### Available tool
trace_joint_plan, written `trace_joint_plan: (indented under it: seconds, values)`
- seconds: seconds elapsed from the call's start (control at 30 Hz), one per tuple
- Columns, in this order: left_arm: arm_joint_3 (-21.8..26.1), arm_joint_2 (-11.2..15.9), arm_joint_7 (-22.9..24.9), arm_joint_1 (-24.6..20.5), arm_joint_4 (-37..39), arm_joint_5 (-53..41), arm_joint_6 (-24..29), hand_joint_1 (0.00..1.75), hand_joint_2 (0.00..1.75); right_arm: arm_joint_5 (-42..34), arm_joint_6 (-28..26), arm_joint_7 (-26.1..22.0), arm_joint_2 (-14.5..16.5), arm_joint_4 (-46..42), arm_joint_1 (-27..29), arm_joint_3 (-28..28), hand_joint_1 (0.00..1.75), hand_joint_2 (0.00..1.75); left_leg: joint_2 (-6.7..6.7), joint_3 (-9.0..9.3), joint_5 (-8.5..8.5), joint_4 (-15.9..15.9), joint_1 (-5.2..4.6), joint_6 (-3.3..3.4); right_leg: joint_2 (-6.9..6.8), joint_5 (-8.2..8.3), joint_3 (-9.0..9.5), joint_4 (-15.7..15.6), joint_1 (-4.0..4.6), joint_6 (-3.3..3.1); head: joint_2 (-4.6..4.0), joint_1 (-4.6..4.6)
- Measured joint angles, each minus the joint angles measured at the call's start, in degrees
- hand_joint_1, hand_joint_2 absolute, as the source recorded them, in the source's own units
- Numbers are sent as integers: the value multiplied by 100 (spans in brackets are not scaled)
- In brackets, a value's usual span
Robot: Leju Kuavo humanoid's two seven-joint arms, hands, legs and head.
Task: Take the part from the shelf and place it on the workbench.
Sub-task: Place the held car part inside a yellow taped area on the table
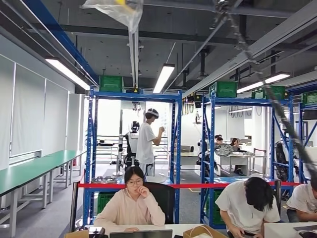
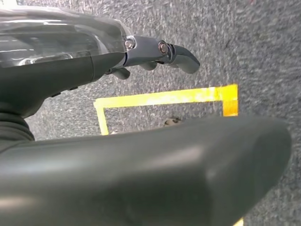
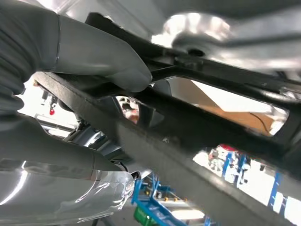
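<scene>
Head view: I look across a workshop hall. A blue shelf (image 1: pixel 90 148) stands ahead, with a green crate (image 1: pixel 111 83) on its top level. A red barrier band (image 1: pixel 186 186) runs in front of it. Just before the band a seated person (image 1: pixel 131 206) faces my camera, and a second person (image 1: pixel 246 203) bends over a table to the right. Behind the shelf a standing person (image 1: pixel 145 144) in white raises an arm beside another humanoid robot (image 1: pixel 132 144). A long green workbench (image 1: pixel 33 168) lines the left wall.

Left wrist view: my left hand (image 2: pixel 160 174) hangs above the grey carpet floor (image 2: pixel 255 42), over a corner of yellow floor tape (image 2: pixel 160 98). Its fingers (image 2: pixel 177 54) are stretched out straight and stand apart from the thumb, and nothing lies between them.

Right wrist view: my right hand (image 3: pixel 42 141) grips the part (image 3: pixel 199 122), a dark metal frame with open windows in it. The thumb (image 3: pixel 106 61) presses on one face of a bar of the frame, while the silver fingers (image 3: pixel 106 188) lie against the other face. The part crosses the view close to the lens. Through its openings I see blurred blue shelving (image 3: pixel 152 197). I cannot tell whether the part rests on anything besides the hand.
</scene>
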Motion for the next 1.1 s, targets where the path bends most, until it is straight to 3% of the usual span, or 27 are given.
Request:
trace_joint_plan:
  seconds: [0.1,0.17,0.23,0.27,0.3,0.37,0.4,0.57,0.63,0.7,0.73,0.77,0.8,0.87,0.9,0.93,1.0,1.1]
  values:
    - [-33,-4,0,1,0,0,21,0,175,1,-21,16,-11,4,29,34,175,175,14,-114,-215,267,-2,-44,-7,32,53,-106,-33,-80,-1,0]
    - [-42,-4,0,3,0,0,25,0,175,1,-25,16,-16,11,65,48,175,175,18,-438,-536,948,-8,-50,-9,29,62,-115,-26,-103,-1,1]
    - [-50,-4,-1,12,0,0,26,0,175,1,-52,12,-22,18,107,54,175,175,18,-712,-662,1465,-9,-68,-8,21,67,-111,-17,-112,-1,1]
    - [-57,-4,-4,14,0,0,26,0,175,1,-80,3,-26,20,118,57,175,175,19,-716,-573,1435,-6,-76,-4,16,70,-106,-17,-111,-1,1]
    - [-68,-4,-12,12,0,0,27,0,175,1,-122,-11,-31,21,125,61,175,175,21,-615,-393,1191,-2,-81,0,6,77,-96,-19,-105,-1,1]
    - [-90,-4,-41,2,0,0,28,0,175,1,-236,-35,-41,20,149,79,175,175,27,-286,-35,469,1,-82,11,-35,75,-42,-12,-70,-1,2]
    - [-101,-5,-64,-6,0,-1,27,0,175,0,-307,-41,-48,17,166,90,175,175,28,-165,51,216,-2,-72,17,-55,63,-10,-3,-48,-1,1]
    - [-180,-28,-161,-6,0,-8,26,0,175,1,-747,-152,-152,-13,277,188,175,175,21,-84,57,51,-13,42,15,-153,13,115,-5,57,-1,3]
    - [-222,-37,-179,-16,0,-9,26,0,175,1,-895,-213,-210,-34,324,243,175,175,23,-71,60,41,1,90,3,-428,-189,581,-29,123,-1,3]
    - [-254,-37,-183,-23,0,-10,25,0,175,-1,-1001,-273,-266,-40,378,304,175,175,25,-65,53,42,1,111,-3,-749,-555,1345,-59,162,-1,2]
    - [-268,-37,-184,-22,0,-10,24,0,175,-1,-1049,-305,-292,-40,409,338,175,175,25,-59,49,43,1,116,-4,-809,-691,1606,-71,174,-1,2]
    - [-285,-37,-184,-20,0,-9,22,0,175,-2,-1095,-348,-321,-40,433,382,175,175,23,-49,44,43,1,118,-4,-759,-728,1657,-81,180,-1,2]
    - [-303,-37,-184,-20,0,-9,20,0,175,-1,-1136,-394,-343,-41,448,432,175,175,21,-34,36,43,2,116,-5,-604,-648,1467,-88,179,-1,2]
    - [-347,-37,-184,-27,0,-9,7,0,175,0,-1214,-495,-382,-40,450,546,175,175,15,-1,13,41,2,98,-3,-202,-277,682,-90,162,-1,3]
    - [-371,-37,-184,-35,0,-9,-4,0,175,0,-1256,-543,-398,-38,446,603,175,175,12,3,5,42,-2,81,-2,-77,-119,334,-81,147,-1,2]
    - [-394,-37,-185,-40,0,-9,-15,0,175,-1,-1300,-583,-411,-32,444,659,175,175,10,-2,5,37,-5,59,1,-22,-28,126,-68,134,0,3]
    - [-440,-37,-189,-40,0,-8,-33,0,175,-3,-1369,-636,-444,-10,439,766,175,175,8,-6,20,9,-4,3,4,-23,-2,22,-37,95,0,4]
    - [-505,-37,-196,-34,0,-7,-43,0,175,-4,-1407,-675,-481,23,428,886,44,44,17,-51,-115,124,10,-60,-4,25,38,-69,-54,-18,-1,5]
